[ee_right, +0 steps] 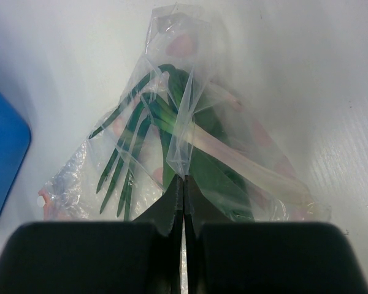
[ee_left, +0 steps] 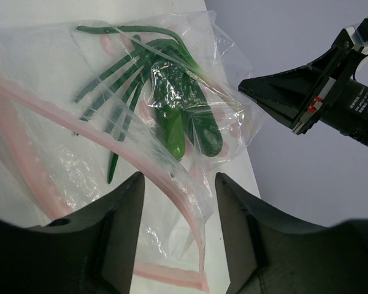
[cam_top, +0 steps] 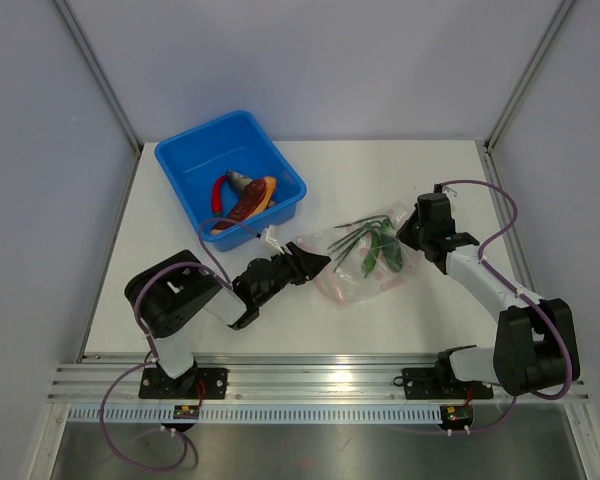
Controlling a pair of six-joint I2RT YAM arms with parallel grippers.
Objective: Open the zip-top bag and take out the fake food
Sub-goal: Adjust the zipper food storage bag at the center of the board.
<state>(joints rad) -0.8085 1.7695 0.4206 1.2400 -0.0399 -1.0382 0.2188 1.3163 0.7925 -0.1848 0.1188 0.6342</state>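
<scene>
Rail (cam_top: 320,385), white table (cam_top: 380,320), grey walls (cam_top: 330,60); right claw (ee_right: 184,184) tight on zip-top bag (ee_right: 233,165); left claw (ee_left: 178,177) agape, perhaps empty.

No text is legible; white print on the right gripper (ee_left: 251,92) blurs.

I count one zip-top bag (cam_top: 365,262) and one blue tub (cam_top: 180,165). There are two grippers on my screens: one left gripper (ee_left: 178,180) and one right gripper (ee_right: 184,184). Of the fake food (ee_left: 202,125), three green items are in the bag: two thick pods (ee_left: 172,131) and one bundle of thin stalks (ee_left: 119,79). Four pieces are in the tub: one grey fish (cam_top: 242,181), one red chili (cam_top: 218,192), one orange piece (cam_top: 267,190) and one dark red piece (cam_top: 238,210).
</scene>
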